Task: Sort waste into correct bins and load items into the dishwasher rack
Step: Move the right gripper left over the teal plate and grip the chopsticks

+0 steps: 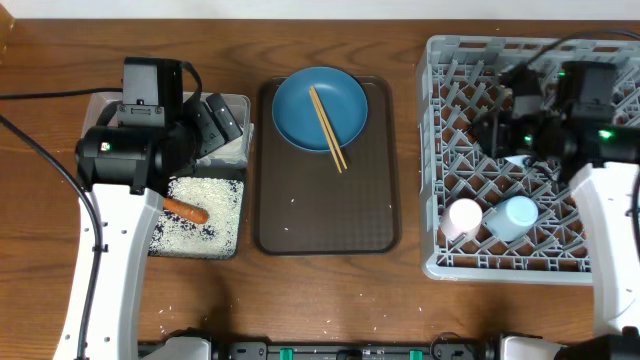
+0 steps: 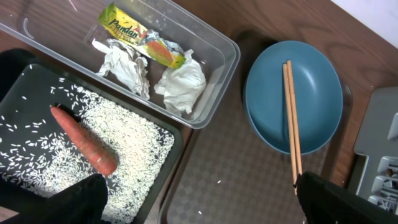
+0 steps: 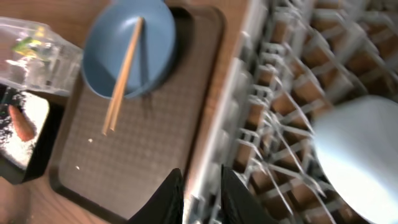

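Note:
The clear tub [image 2: 219,87] holds the yellow-green wrapper [image 2: 140,37], silver foil [image 2: 124,65] and white paper [image 2: 183,84]. The carrot [image 2: 84,140] lies on rice [image 2: 137,143] in the black tray [image 2: 25,81]. My left gripper [image 2: 199,205] hangs wide open and empty above the bins. The blue plate [image 1: 320,108] carries the chopsticks [image 1: 328,128]. In the grey rack [image 1: 440,150] lie a pinkish cup [image 1: 462,218] and a light blue cup [image 1: 515,215]. My right gripper [image 3: 202,180] hovers over the rack's left rim, jaws slightly apart and empty. A white bowl [image 3: 360,155] sits to its right.
The brown serving tray [image 1: 330,210] lies between the bins and the rack, with a few rice grains on it. Stray grains dot the table near the front left. Black cables run over the table's left side and above the rack.

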`<state>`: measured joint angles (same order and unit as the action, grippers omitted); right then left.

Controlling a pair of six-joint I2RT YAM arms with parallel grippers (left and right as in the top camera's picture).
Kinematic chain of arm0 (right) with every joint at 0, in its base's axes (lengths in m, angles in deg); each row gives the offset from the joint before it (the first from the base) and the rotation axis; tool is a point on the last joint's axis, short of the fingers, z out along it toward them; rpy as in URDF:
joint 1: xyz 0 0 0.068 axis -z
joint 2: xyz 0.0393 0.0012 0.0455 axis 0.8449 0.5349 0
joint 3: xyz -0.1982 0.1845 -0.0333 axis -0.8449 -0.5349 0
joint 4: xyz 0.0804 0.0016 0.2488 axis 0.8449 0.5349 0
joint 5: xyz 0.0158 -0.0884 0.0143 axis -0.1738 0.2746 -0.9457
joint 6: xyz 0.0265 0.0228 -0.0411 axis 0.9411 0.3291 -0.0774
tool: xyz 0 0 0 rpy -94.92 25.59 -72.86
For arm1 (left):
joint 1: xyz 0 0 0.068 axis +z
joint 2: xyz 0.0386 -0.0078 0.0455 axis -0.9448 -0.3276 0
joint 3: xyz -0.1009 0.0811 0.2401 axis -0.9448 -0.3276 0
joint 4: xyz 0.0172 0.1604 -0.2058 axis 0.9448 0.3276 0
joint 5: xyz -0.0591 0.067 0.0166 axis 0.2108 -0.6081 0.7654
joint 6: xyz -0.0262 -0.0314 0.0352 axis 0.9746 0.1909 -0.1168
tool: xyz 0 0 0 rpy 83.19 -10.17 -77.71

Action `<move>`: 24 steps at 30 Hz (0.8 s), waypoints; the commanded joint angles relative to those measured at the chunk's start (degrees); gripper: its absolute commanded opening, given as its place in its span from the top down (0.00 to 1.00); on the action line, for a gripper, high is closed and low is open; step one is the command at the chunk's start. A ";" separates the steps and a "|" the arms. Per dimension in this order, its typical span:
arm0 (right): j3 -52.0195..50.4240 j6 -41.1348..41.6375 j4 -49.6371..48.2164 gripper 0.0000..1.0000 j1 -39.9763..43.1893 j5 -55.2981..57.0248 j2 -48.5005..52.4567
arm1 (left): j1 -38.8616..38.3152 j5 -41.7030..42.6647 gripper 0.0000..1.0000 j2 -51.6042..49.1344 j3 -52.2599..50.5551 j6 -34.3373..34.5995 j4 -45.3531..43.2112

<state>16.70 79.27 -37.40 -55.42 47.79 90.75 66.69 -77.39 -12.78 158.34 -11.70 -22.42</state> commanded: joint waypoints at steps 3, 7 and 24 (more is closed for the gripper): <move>0.02 4.50 -5.55 0.81 -9.33 2.34 0.72 | 0.26 -0.92 0.01 -0.09 -0.22 -0.37 0.15; 0.00 6.71 -10.86 0.80 -17.33 10.21 3.37 | 0.26 -0.92 0.01 -0.09 -0.22 -0.37 0.15; 0.00 4.46 -35.74 0.61 -38.73 25.31 25.07 | 0.26 -0.92 0.01 -0.11 -0.22 -0.37 0.15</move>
<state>16.70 84.85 -71.61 -92.19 69.06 112.68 66.69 -77.39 -12.78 158.34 -11.70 -22.42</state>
